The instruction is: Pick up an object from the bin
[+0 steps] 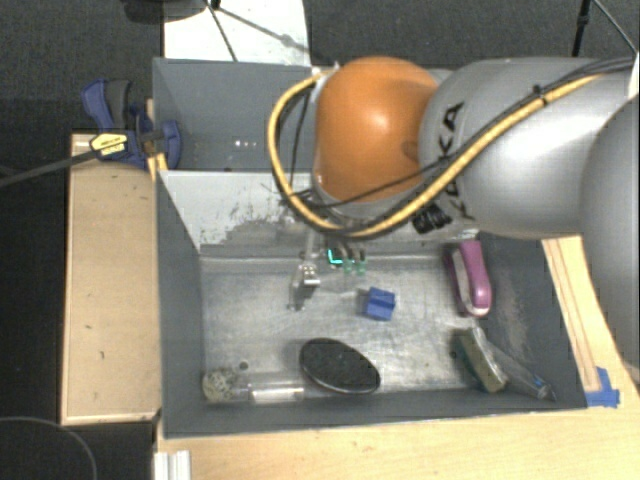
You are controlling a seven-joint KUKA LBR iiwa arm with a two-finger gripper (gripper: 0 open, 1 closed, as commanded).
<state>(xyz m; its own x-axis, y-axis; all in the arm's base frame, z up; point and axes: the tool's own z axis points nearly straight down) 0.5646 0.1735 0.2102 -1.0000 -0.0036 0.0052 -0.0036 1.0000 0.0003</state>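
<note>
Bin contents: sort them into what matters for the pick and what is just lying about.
Job in hand: gripper, over the middle of the bin; blue block and black oval disc, nearest to it.
Lying about: pink-and-white item by the view's right wall; dark brush-like thing, front right; clear tube and grey lump, front left.

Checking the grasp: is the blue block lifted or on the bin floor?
On the bin floor: blue block lies free beside the gripper.
</note>
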